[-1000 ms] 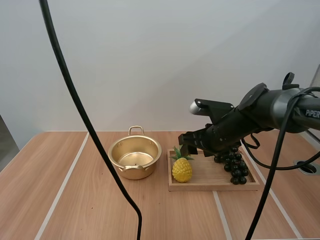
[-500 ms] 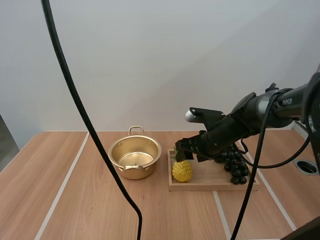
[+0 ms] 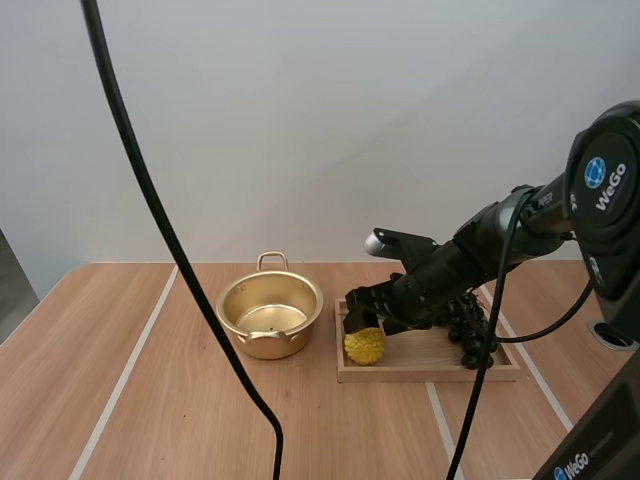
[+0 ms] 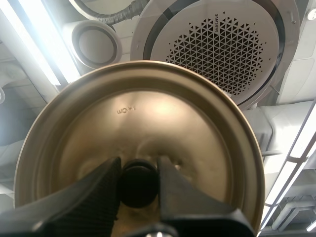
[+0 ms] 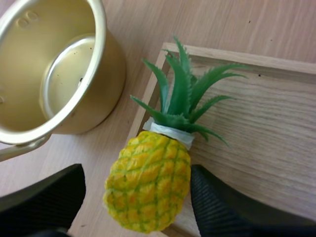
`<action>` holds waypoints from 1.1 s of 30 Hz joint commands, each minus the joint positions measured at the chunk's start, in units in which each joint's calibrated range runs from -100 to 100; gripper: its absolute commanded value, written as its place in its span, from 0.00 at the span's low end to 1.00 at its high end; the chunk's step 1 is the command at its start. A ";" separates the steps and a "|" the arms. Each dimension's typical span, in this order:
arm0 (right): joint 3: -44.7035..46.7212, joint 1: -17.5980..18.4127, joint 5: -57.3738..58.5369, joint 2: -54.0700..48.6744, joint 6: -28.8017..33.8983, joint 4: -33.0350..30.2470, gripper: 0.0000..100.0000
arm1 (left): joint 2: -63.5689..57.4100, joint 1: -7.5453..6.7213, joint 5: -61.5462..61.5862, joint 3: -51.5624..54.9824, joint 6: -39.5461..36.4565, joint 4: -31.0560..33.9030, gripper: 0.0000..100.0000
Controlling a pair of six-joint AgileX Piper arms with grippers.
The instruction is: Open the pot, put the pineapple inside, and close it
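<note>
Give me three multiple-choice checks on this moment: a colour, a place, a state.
1. What colour is the pot?
A. Black
B. Red
C. Gold

2. Where is the pineapple?
A. Inside the pot
B. On the wooden tray
C. On the bare table

3. How is the right gripper?
A. Open, a finger on each side of the pineapple
B. Shut on the pineapple's leaves
C. Shut on nothing

Answers:
1 C: the pot's wall and inside are gold.
2 B: the fruit sits on the tray's end beside the open, empty pot.
3 A: its fingers stand apart around the fruit. The lid is pinched by its knob in the left gripper.
</note>
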 commanded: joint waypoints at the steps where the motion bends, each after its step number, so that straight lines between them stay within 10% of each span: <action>1: -0.39 1.25 -0.16 2.13 -2.29 1.15 1.00 | 0.00 -0.12 0.53 -0.35 -0.28 0.32 0.00; 22: -0.39 3.69 -7.52 3.47 -3.94 -3.89 0.99 | 0.00 -0.12 0.53 -0.35 -0.28 0.32 0.00; 27: -0.39 3.69 -7.68 3.59 -1.30 -5.10 0.00 | 0.00 -0.12 0.53 -0.35 -0.28 0.32 0.00; 33: -0.39 3.69 -9.71 3.44 -0.97 -5.10 0.00 | 0.00 -0.12 0.53 -0.35 -0.28 0.32 0.00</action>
